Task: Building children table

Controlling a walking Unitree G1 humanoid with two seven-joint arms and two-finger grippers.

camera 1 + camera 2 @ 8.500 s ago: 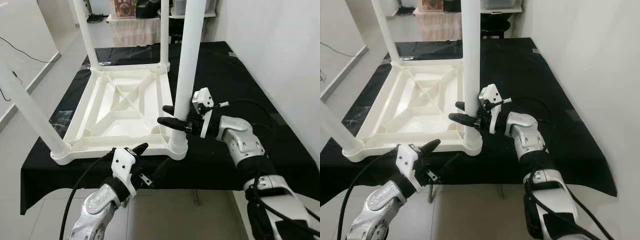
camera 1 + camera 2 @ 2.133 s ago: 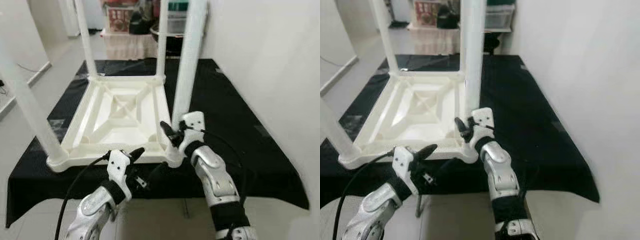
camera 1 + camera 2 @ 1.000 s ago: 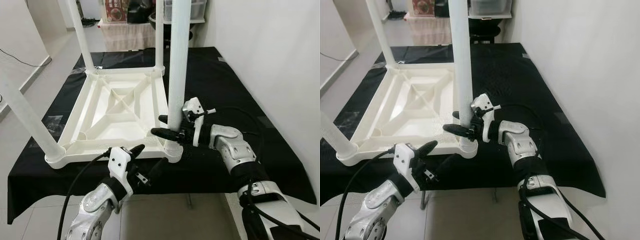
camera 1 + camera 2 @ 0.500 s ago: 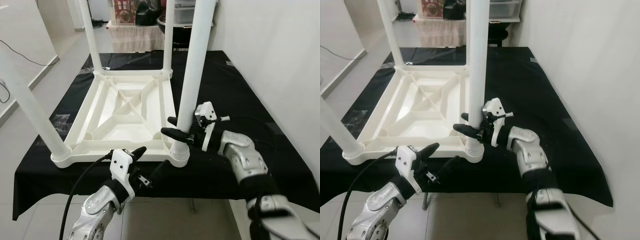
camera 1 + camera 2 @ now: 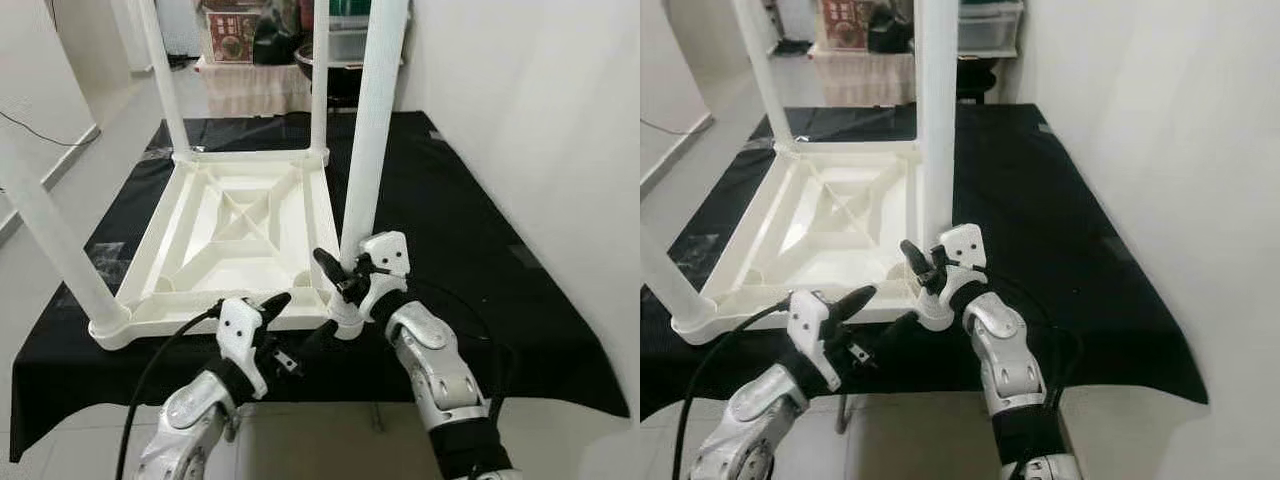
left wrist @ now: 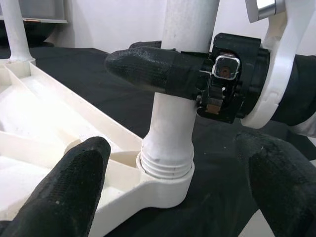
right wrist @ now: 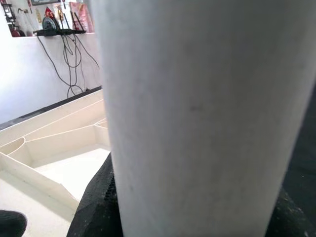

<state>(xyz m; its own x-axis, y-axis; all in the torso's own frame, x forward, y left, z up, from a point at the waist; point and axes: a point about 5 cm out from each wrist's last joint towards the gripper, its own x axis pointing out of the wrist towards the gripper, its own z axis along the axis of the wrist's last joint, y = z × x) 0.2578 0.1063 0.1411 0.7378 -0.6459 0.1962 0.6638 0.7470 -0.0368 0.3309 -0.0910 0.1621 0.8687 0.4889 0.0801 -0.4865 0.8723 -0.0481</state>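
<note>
A white plastic children's table (image 5: 170, 317) lies upside down on a black cloth, its legs pointing up. My right gripper (image 5: 340, 275) is shut on the near right leg (image 5: 368, 140), low down just above its threaded socket (image 6: 165, 170). In the left wrist view one black right finger (image 6: 148, 69) crosses the front of that leg. The leg (image 7: 207, 113) is pressed close between the fingers in the right wrist view. My left gripper (image 5: 297, 320) hangs open just in front of the table's near edge, facing the socket and touching nothing.
The near left leg (image 5: 50, 240) and two far legs (image 5: 165, 80) stand up around the tabletop. A white wall (image 5: 520, 120) runs close along the right. The black cloth (image 5: 450, 220) is bare to the right of the table. Shelves with boxes (image 5: 240, 40) stand behind.
My right wrist has turned around the leg: the forearm that reached in from the right now comes up from the near side. The camera shifted a little. The left gripper stays open.
</note>
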